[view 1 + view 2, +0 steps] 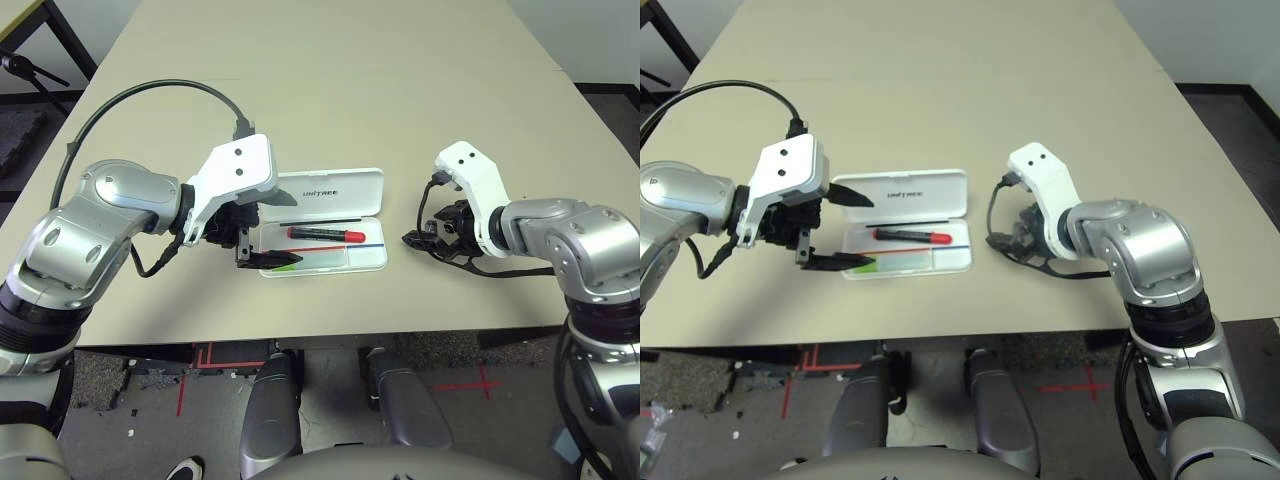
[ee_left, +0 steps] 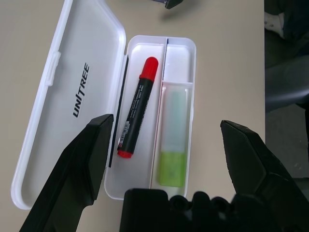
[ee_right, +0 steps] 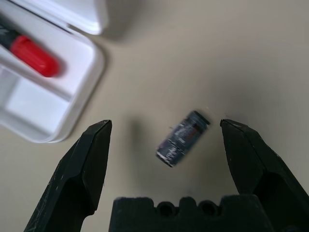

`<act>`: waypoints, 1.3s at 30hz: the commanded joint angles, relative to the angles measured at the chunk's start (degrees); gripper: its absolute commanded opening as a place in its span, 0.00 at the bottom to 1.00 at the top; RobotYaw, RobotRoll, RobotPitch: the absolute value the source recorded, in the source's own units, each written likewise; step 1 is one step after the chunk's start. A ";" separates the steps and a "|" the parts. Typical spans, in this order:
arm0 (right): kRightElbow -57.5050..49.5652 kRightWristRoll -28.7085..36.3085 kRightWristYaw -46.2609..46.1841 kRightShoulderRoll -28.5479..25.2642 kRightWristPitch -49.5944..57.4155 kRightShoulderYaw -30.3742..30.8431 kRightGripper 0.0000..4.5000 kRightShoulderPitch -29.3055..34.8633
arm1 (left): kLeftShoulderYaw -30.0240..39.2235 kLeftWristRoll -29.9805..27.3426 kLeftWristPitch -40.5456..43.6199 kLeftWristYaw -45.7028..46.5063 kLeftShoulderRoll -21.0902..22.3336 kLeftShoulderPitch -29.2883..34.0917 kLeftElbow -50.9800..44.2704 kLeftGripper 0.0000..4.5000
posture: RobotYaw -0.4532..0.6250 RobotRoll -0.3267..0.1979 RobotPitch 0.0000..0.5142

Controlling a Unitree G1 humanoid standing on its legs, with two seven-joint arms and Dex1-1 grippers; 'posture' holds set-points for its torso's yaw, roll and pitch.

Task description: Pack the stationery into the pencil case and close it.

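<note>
Overhead, head views: pencil case point(image 1: 330, 190) lies open on the tabletop point(image 1: 330, 80) between the two grippers, marker point(image 1: 325, 233) inside.
Left wrist view: left gripper point(image 2: 166, 128), fingers spread wide, hangs above the open case; red marker with black body lies in one compartment, lime-green and white stick point(image 2: 173, 145) in the next.
Right wrist view: right gripper point(image 3: 166, 128), fingers spread, holds nothing; small dark grey block point(image 3: 183, 137) lies on the tabletop between its fingertips, just beside the case's corner.

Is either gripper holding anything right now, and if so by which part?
Nothing is held. The left gripper is open over the case; the right gripper is open around the small block without touching.
</note>
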 commanded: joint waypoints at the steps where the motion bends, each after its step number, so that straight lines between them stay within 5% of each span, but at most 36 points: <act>1: -2.06 0.75 -2.31 0.96 1.43 -0.77 1.00 1.56 | -1.33 0.72 -0.80 0.15 -0.34 -0.49 0.16 1.00 | 0.32 0.62 0.42; 20: -0.18 3.24 -6.10 0.51 0.47 -0.54 1.00 4.61 | -1.65 1.38 -1.26 0.84 -1.21 -0.10 0.29 1.00 | 0.32 0.62 0.41; 23: 1.32 3.01 -6.27 0.29 -1.78 -0.52 0.86 5.17 | -1.78 1.39 -1.24 0.79 -1.27 -0.18 0.31 1.00 | 0.33 0.62 0.41; 32: 3.89 3.49 -5.51 -1.16 -6.02 0.97 0.08 5.29 | -1.67 0.98 -0.82 0.68 -1.04 -0.08 -0.20 1.00 | 0.33 0.62 0.40; 39: 5.77 2.90 -1.75 -7.08 -12.92 5.23 0.06 4.19 | -1.93 1.35 -1.10 0.82 -1.12 0.06 -0.04 1.00 | 0.33 0.62 0.39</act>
